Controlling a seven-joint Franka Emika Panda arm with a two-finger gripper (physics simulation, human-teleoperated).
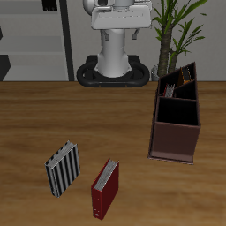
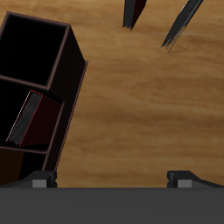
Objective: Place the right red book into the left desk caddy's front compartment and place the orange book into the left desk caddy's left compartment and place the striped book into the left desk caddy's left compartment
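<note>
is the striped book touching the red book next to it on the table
Apart. The exterior view shows a strip of bare wood between the striped book and the red book; they stand side by side near the table's front edge without meeting.

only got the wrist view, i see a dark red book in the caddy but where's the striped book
Observer: The striped book stands upright on the table near its front edge, well apart from the left desk caddy.
Operator: anything next to it
Observer: A red book stands upright beside it, not touching, a little nearer the front edge.
Operator: and the orange one
Observer: In the exterior view, the caddy's compartment farthest back holds something orange-brown. It is too small to say for sure that it is the orange book.
</note>
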